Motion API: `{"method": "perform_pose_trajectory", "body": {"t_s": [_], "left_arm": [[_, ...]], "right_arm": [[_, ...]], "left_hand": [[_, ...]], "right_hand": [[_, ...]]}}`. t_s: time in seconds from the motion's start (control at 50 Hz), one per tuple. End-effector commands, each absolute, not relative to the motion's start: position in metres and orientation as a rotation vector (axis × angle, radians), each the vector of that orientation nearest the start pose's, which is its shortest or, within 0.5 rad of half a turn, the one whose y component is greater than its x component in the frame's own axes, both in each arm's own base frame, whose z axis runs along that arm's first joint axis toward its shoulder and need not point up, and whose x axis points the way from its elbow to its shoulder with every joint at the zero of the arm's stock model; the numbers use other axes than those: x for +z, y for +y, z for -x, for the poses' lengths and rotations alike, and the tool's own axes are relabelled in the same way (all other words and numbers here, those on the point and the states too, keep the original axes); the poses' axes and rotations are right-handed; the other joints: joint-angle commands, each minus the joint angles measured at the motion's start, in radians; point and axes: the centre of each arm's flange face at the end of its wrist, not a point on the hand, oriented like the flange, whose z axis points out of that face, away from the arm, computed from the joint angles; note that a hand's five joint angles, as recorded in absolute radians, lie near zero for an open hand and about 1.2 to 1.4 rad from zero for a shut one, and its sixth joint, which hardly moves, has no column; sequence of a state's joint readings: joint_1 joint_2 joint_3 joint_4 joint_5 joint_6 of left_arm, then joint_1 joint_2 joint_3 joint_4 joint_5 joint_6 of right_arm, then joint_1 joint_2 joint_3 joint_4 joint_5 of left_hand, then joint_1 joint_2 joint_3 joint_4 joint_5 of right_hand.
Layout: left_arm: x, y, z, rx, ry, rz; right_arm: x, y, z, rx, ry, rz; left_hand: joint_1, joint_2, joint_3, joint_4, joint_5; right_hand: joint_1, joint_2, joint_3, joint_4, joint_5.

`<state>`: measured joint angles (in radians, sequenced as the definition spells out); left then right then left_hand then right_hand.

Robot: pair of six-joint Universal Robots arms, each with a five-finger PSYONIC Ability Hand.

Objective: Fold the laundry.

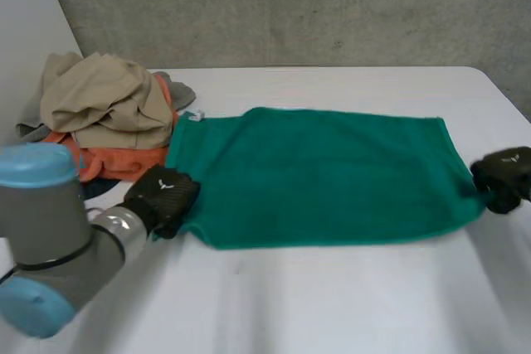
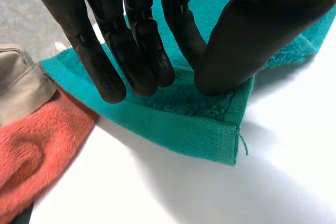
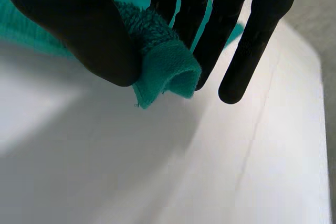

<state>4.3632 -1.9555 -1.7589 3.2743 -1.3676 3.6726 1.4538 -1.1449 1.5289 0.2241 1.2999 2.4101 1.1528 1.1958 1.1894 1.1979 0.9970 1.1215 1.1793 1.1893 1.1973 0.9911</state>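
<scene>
Far left of the table (image 1: 332, 304) there's a laundry pile (image 1: 99, 122): a crumpled beige garment (image 1: 104, 97) sitting on an orange towel (image 1: 116, 162), with a bit of grey cloth poking out behind. The pile touches the left short edge of the green towel (image 1: 323, 176), and in the left wrist view the orange towel (image 2: 37, 156) lies just beside that edge.

The green towel is spread flat across the middle of the table, long edges running side to side.

The left hand (image 1: 162, 196) is on the towel's near left corner. Its fingers (image 2: 142, 45) are straight and close together, tips and thumb pinching the cloth (image 2: 178, 129) between them. The hemmed corner is held up off the table just past the fingertips.

Over at the near right corner, the right hand (image 1: 502, 176) pinches the towel (image 3: 168, 66) between thumb (image 3: 79, 30) and fingers. That corner is curled over and lifted off the surface.

Room-wise, there's a wide bare strip of table in front of the near long edge and a narrower one behind the far edge. The table's right edge is close to the right hand.
</scene>
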Motion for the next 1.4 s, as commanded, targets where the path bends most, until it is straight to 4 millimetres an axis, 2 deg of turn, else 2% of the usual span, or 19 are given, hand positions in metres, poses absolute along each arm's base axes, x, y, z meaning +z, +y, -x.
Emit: {"method": "perform_pose_trajectory", "body": {"t_s": [0.02,0.1,0.16,0.3,0.38,0.46,0.58,0.72,0.78,0.8,0.82,0.84,0.86,0.98,1.1,1.2,1.28,1.32,1.4], "left_arm": [[0.184,-0.194,0.226,-1.468,2.436,-1.461],[0.189,-0.178,0.221,-1.288,2.482,-1.563],[0.191,-0.181,0.225,-1.293,2.469,-1.582],[0.185,-0.234,0.248,-1.548,2.38,-1.454],[0.189,-0.277,0.268,-1.805,2.308,-1.316],[0.19,-0.311,0.286,-1.996,2.227,-1.228],[0.175,-0.347,0.307,-2.057,2.17,-1.212],[0.149,-0.37,0.325,-2.036,2.124,-1.268],[0.139,-0.374,0.331,-2.039,2.099,-1.299],[0.137,-0.375,0.334,-2.044,2.089,-1.312],[0.135,-0.376,0.335,-2.046,2.074,-1.319],[0.135,-0.376,0.336,-2.048,2.055,-1.33],[0.137,-0.377,0.338,-2.054,2.008,-1.339],[0.173,-0.383,0.326,-2.087,1.909,-1.225],[0.206,-0.362,0.309,-2.097,1.949,-1.156],[0.201,-0.341,0.3,-2.042,2.054,-1.208],[0.176,-0.335,0.296,-1.96,2.151,-1.272],[0.167,-0.339,0.296,-1.947,2.161,-1.277],[0.145,-0.359,0.3,-1.973,2.146,-1.253]], "right_arm": [[0.189,-0.292,-0.08,-1.074,2.869,1.458],[0.193,-0.283,-0.077,-1.023,2.831,1.571],[0.191,-0.288,-0.078,-1.058,2.82,1.549],[0.185,-0.33,-0.088,-1.321,2.844,1.266],[0.182,-0.362,-0.093,-1.518,2.839,1.071],[0.176,-0.379,-0.102,-1.627,2.81,0.984],[0.167,-0.403,-0.122,-1.824,2.713,0.93],[0.147,-0.42,-0.137,-1.903,2.752,0.922],[0.142,-0.424,-0.139,-1.908,2.791,0.91],[0.141,-0.426,-0.138,-1.914,2.801,0.896],[0.141,-0.427,-0.139,-1.915,2.811,0.891],[0.141,-0.427,-0.139,-1.922,2.823,0.88],[0.142,-0.427,-0.139,-1.928,2.839,0.855],[0.166,-0.425,-0.134,-2.019,2.799,0.711],[0.198,-0.414,-0.127,-2.059,2.696,0.713],[0.2,-0.398,-0.128,-1.957,2.671,0.884],[0.181,-0.386,-0.13,-1.75,2.733,1.05],[0.173,-0.388,-0.131,-1.725,2.739,1.06],[0.149,-0.411,-0.136,-1.831,2.687,1.007]], "left_hand": [[0.243,0.2,0.207,0.198,0.225],[0.243,0.2,0.207,0.198,0.225],[0.243,0.2,0.207,0.198,0.225],[0.243,0.2,0.207,0.198,0.225],[0.243,0.2,0.207,0.198,0.225],[0.243,0.2,0.207,0.198,0.225],[0.243,0.2,0.207,0.198,0.225],[0.243,0.2,0.207,0.198,0.225],[0.229,0.186,0.193,0.184,0.21],[0.043,0.0,0.007,-0.002,0.024],[-0.197,-0.24,-0.234,-0.242,-0.216],[-0.522,-0.565,-0.559,-0.567,-0.541],[-0.978,-1.021,-1.015,-1.023,-0.997],[-0.978,-1.021,-1.015,-1.023,-0.997],[-0.978,-1.021,-1.015,-1.023,-0.997],[-0.978,-1.021,-1.015,-1.023,-0.997],[-0.978,-1.021,-1.015,-1.023,-0.997],[-0.978,-1.021,-1.015,-1.023,-0.997],[-0.978,-1.021,-1.015,-1.023,-0.997]], "right_hand": [[0.275,0.217,0.207,0.199,0.231],[0.275,0.217,0.207,0.199,0.231],[0.275,0.217,0.207,0.199,0.231],[0.275,0.217,0.207,0.199,0.231],[0.275,0.217,0.207,0.199,0.231],[0.275,0.217,0.207,0.199,0.231],[0.275,0.217,0.207,0.199,0.231],[0.275,0.217,0.207,0.199,0.231],[0.263,0.205,0.195,0.187,0.219],[0.141,0.083,0.073,0.065,0.096],[-0.073,-0.131,-0.141,-0.149,-0.117],[-0.479,-0.537,-0.547,-0.555,-0.523],[-0.947,-1.005,-1.015,-1.023,-0.991],[-0.947,-1.005,-1.015,-1.023,-0.991],[-0.947,-1.005,-1.015,-1.023,-0.991],[-0.947,-1.005,-1.015,-1.023,-0.991],[-0.947,-1.005,-1.015,-1.023,-0.991],[-0.947,-1.005,-1.015,-1.023,-0.991],[-0.947,-1.005,-1.015,-1.023,-0.991]]}}
